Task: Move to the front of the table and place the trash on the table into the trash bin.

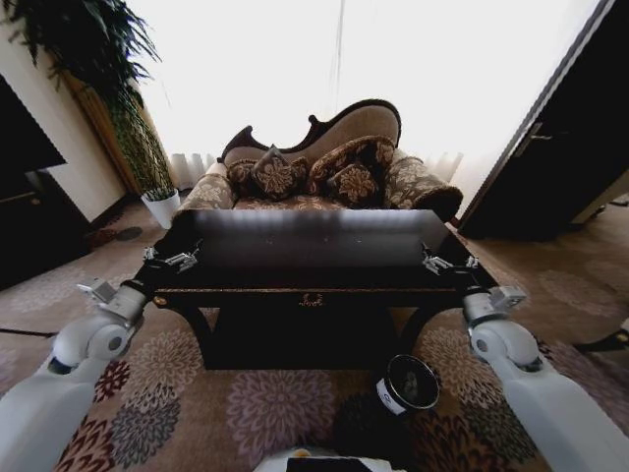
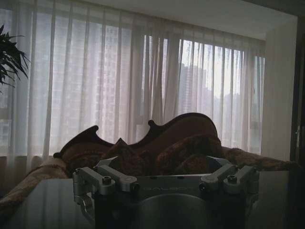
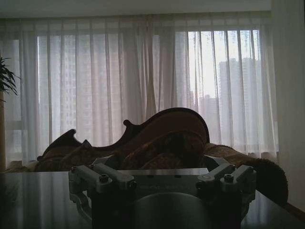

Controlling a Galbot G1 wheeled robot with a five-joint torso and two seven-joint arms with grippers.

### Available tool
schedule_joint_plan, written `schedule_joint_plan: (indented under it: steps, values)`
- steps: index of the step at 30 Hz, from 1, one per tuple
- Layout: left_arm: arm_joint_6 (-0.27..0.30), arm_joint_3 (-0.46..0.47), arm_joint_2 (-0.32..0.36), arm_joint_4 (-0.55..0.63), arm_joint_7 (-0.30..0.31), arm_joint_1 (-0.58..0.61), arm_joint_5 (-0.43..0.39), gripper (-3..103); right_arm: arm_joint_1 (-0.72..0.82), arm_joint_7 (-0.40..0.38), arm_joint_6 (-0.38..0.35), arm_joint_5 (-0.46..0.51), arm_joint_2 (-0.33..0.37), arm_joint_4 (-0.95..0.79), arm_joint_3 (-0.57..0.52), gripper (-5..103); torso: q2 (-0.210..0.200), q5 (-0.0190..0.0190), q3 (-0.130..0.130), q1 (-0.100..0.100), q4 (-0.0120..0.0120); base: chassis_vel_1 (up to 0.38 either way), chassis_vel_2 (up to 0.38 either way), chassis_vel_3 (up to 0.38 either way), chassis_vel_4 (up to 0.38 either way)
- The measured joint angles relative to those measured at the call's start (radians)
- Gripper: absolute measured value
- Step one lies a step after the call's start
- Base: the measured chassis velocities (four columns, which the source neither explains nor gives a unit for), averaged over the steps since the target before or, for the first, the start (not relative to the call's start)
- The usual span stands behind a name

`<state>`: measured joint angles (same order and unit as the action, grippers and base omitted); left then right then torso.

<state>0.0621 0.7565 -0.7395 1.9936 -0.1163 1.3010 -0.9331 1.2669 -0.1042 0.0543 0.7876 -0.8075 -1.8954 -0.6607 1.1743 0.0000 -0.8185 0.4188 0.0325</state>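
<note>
A wide window hung with sheer white floor-length curtains (image 3: 143, 81) fills the far wall, and daylight glows through them, with the faint outlines of tall buildings showing behind the fabric. In front of it stands a brown patterned sofa with a curved dark wooden back (image 1: 324, 162), with several floral cushions (image 1: 280, 177) propped along its seat. To the left a tall green leafy plant (image 1: 93, 59) rises from a white pot (image 1: 163, 207) on the floor. A beige carpet with large purple and grey flower medallions (image 1: 265, 408) covers the floor. At the right stands a dark wooden door (image 1: 565, 147).
</note>
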Motion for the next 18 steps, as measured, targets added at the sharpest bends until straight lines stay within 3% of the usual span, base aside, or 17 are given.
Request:
schedule_joint_plan:
  steps: [18]
  values:
    - [0.0, 0.0, 0.0, 0.0, 0.0, 0.0, 0.0, 100, 0.0, 0.0, 0.0, 0.0, 0.0, 0.0, 0.0, 100, 0.0, 0.0, 0.0, 0.0, 0.0, 0.082, -0.07, -0.072, 0.072]
